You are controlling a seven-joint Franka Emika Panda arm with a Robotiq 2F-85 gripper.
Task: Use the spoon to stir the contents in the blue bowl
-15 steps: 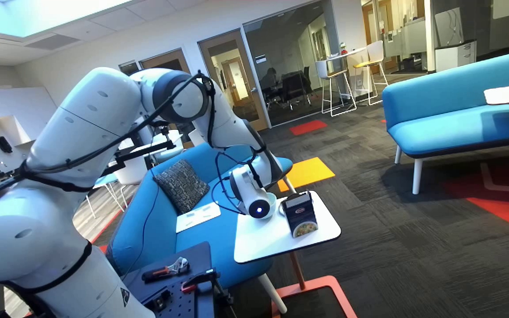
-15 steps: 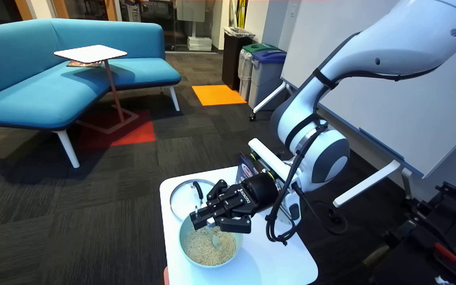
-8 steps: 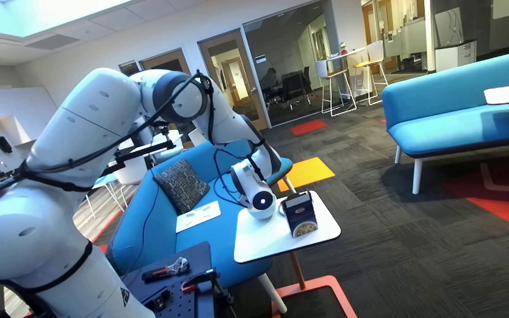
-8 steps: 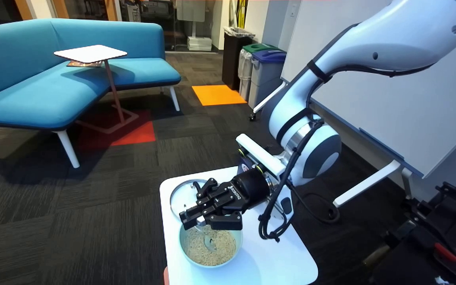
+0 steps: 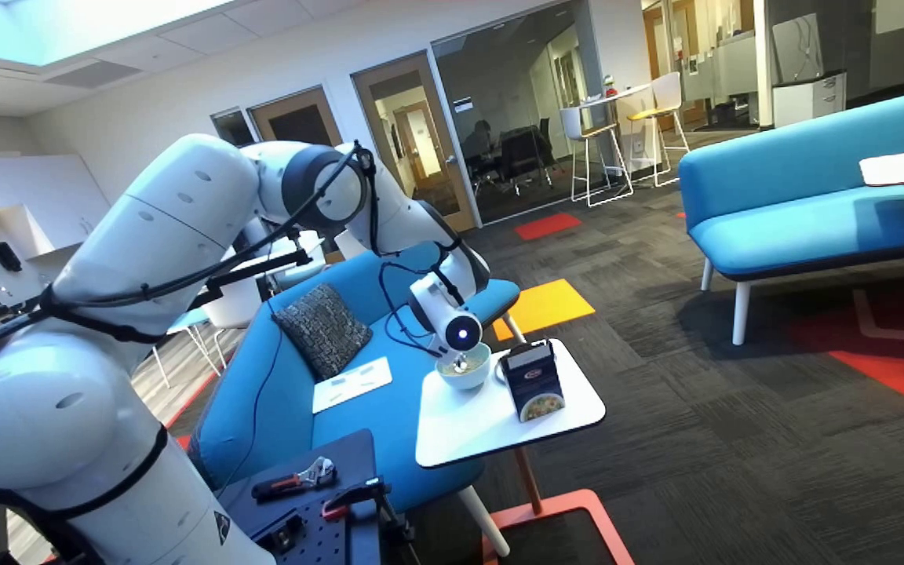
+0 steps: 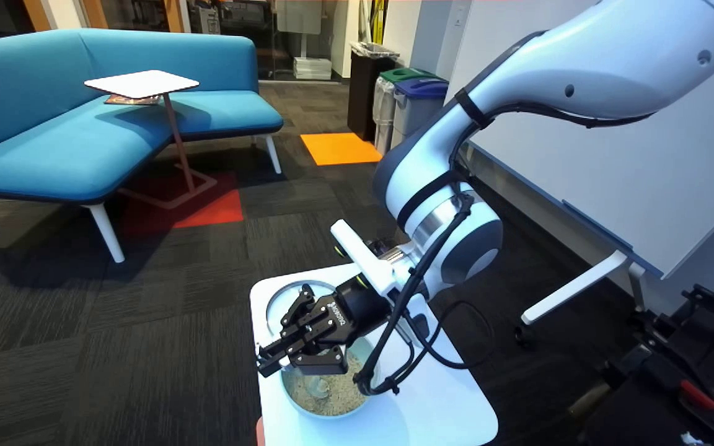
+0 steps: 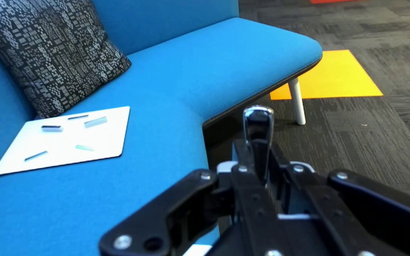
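The blue bowl, small, round and pale blue-green, stands on the white side table in both exterior views (image 5: 465, 380) (image 6: 332, 415). It holds pale grain-like contents (image 6: 339, 396). My gripper (image 6: 265, 364) is above the bowl's edge, tilted, its fingertips reaching past the rim. It is shut on the spoon, whose shiny metal handle end stands up between the fingers in the wrist view (image 7: 258, 124). The spoon's lower end (image 6: 318, 388) rests in the contents in an exterior view. The bowl is out of sight in the wrist view.
The white side table (image 5: 460, 435) carries a dark navy box (image 5: 534, 384) beside the bowl. A round lid (image 6: 278, 305) lies at the bowl's edge, partly behind my gripper. A blue sofa (image 7: 169, 142) with a white board (image 7: 69, 138) and a patterned cushion (image 7: 53, 53) adjoins the table.
My gripper has moved left over the bowl in an exterior view, and the spoon's lower end has shifted left through the contents. The bowl has stayed in place.
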